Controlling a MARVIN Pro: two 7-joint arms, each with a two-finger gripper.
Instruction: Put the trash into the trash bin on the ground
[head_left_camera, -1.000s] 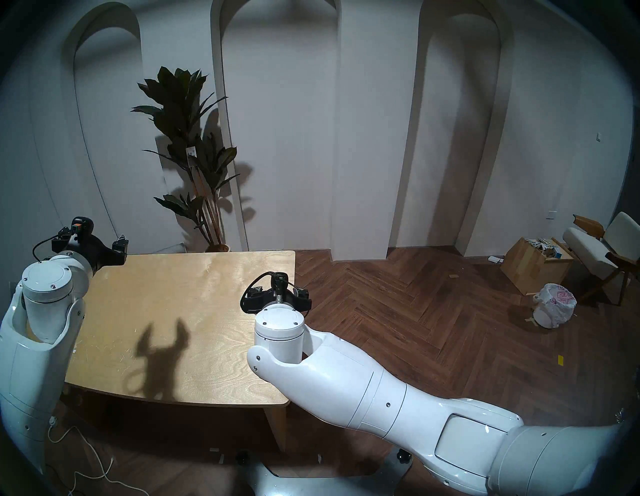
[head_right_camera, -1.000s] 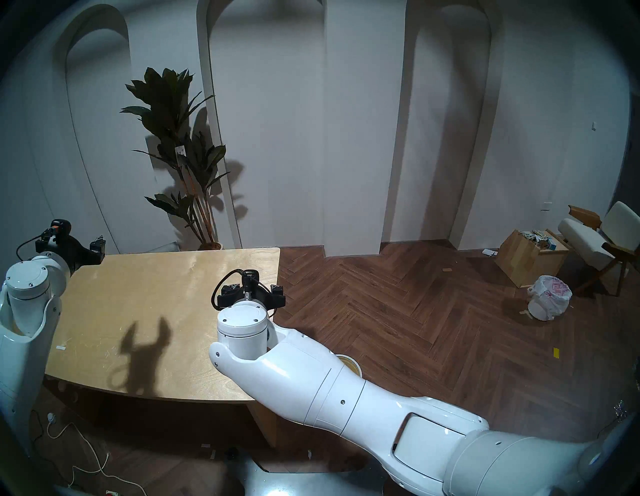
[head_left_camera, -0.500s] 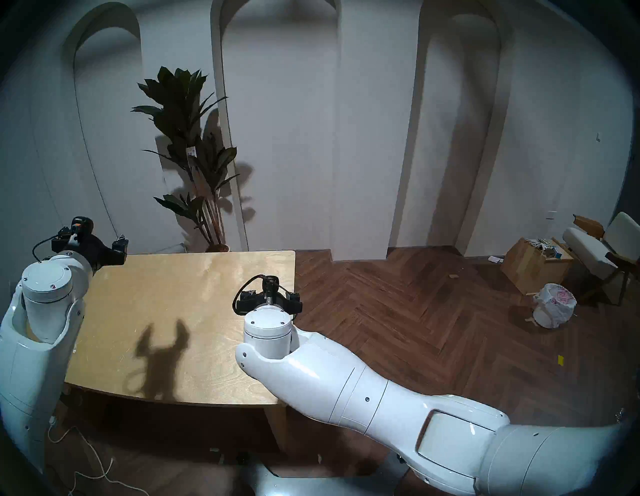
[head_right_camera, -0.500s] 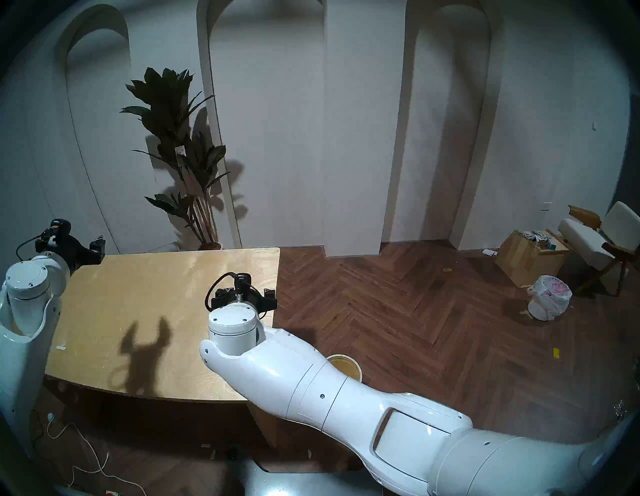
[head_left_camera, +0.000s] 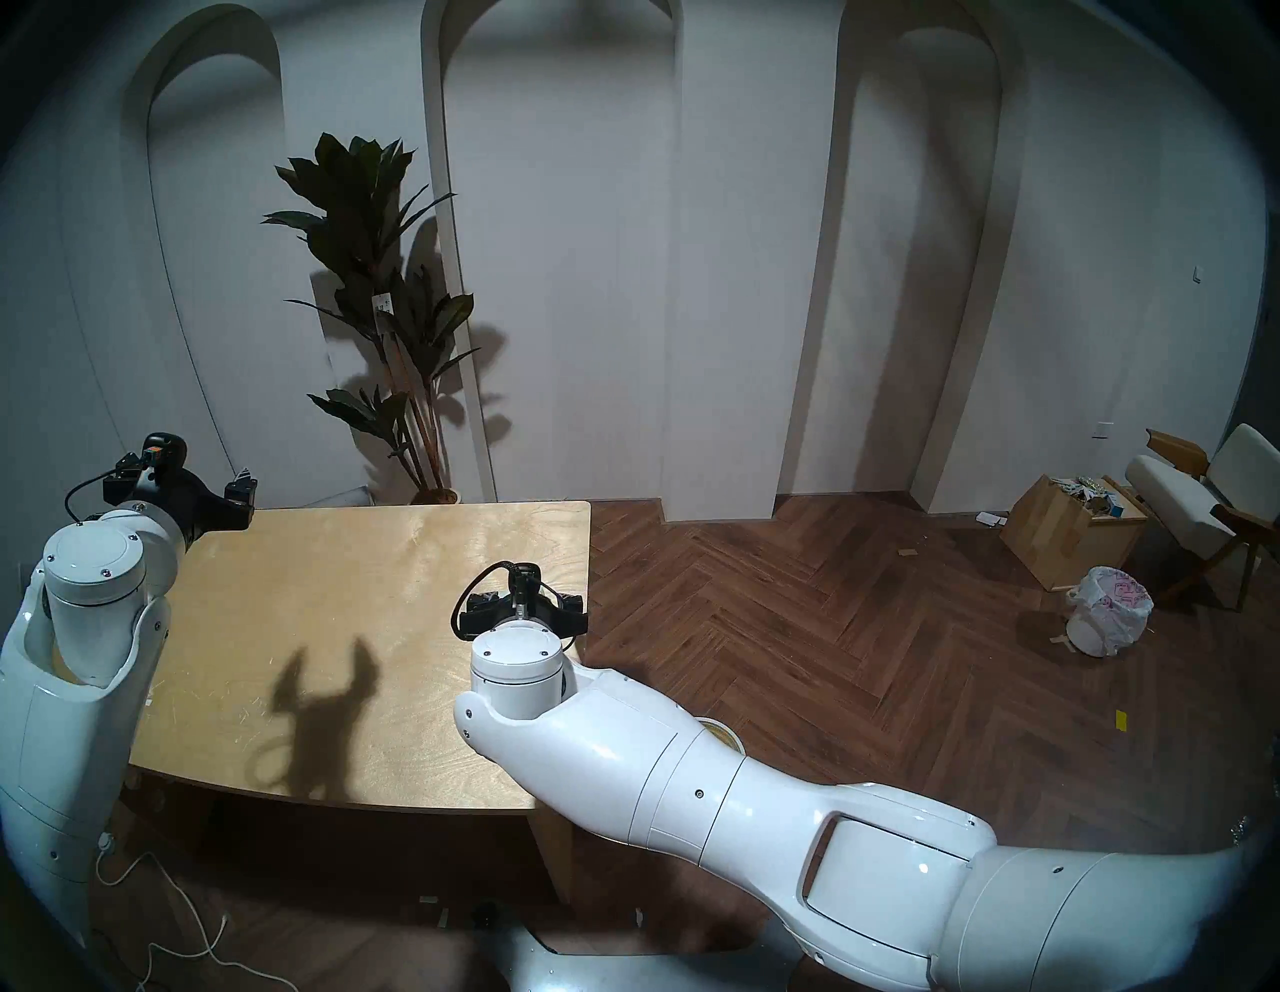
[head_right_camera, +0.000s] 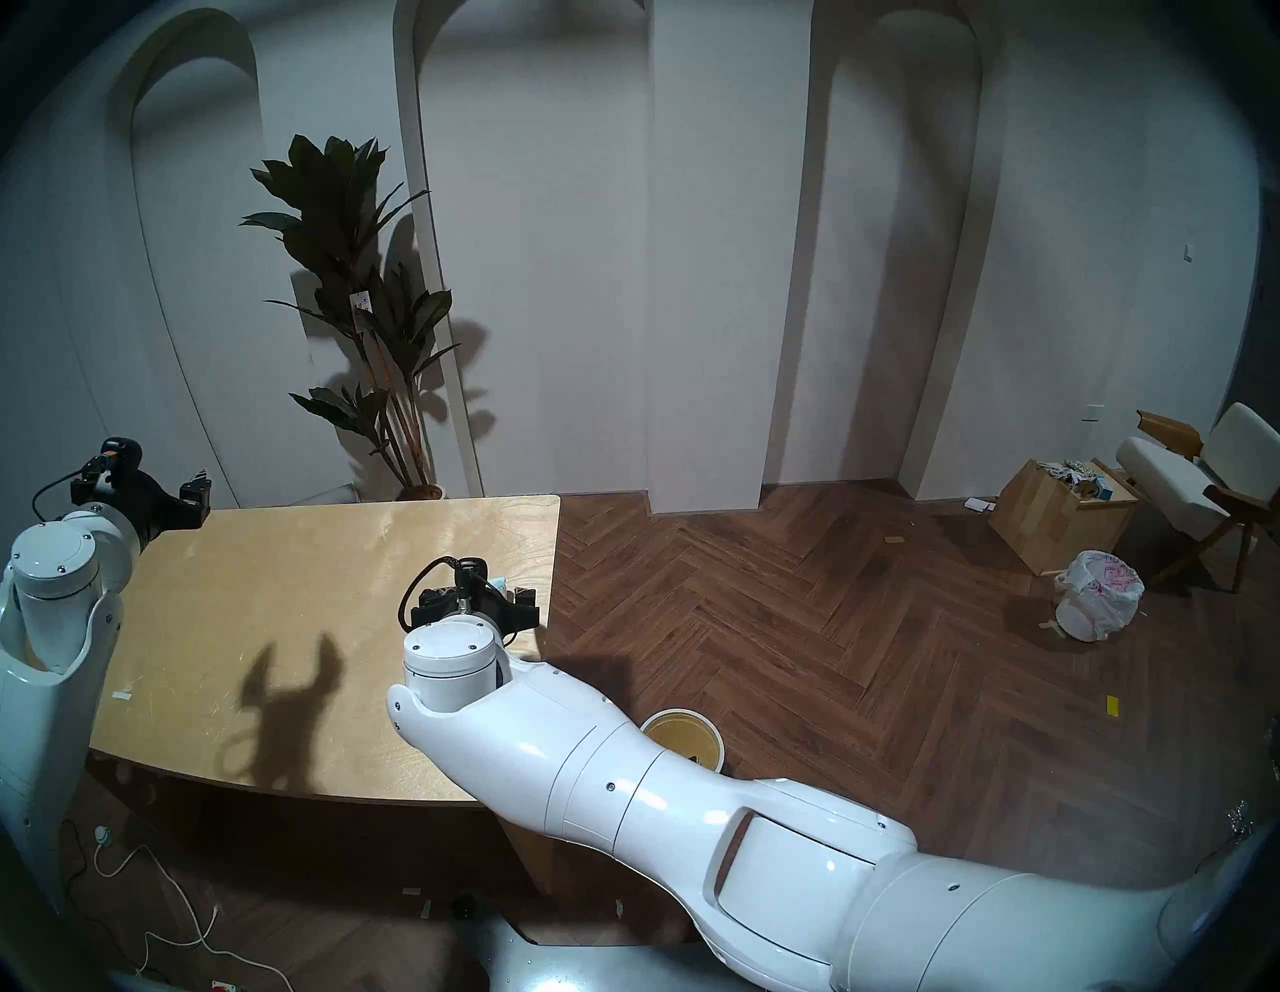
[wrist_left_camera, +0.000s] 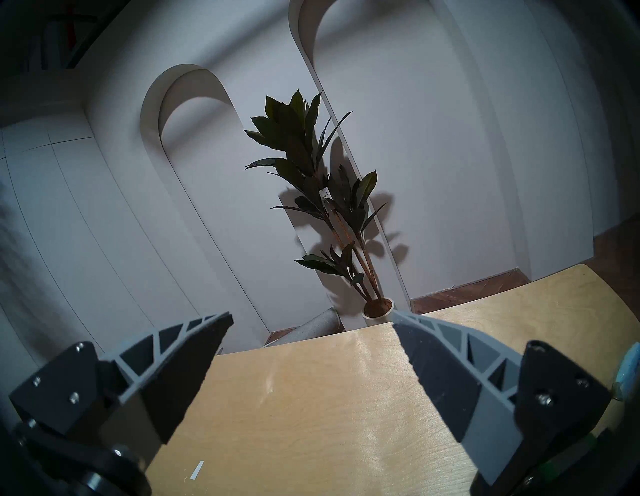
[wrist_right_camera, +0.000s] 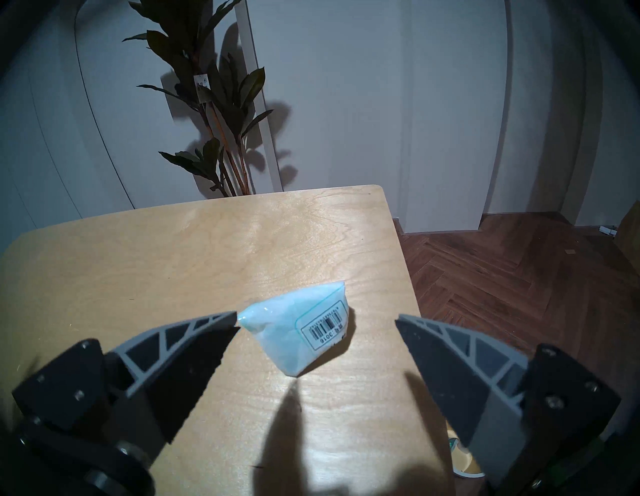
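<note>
a pale wooden table (wrist_right_camera: 194, 249) fills your right wrist view. your right gripper (wrist_right_camera: 317, 320) hangs with jaws spread, empty, the pale blue packet (wrist_right_camera: 298, 325) lying between its tips, probably lined up to pinch. the trash bin (head_right_camera: 682, 738) waits on the floor at four o'clock. your left gripper (wrist_left_camera: 311, 320) is parked, jaws spread.

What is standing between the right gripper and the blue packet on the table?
Nothing visible. The right gripper is open, and the blue packet lies on the bare table just ahead of its fingers, near the left one. No other thing lies in the gap.
</note>
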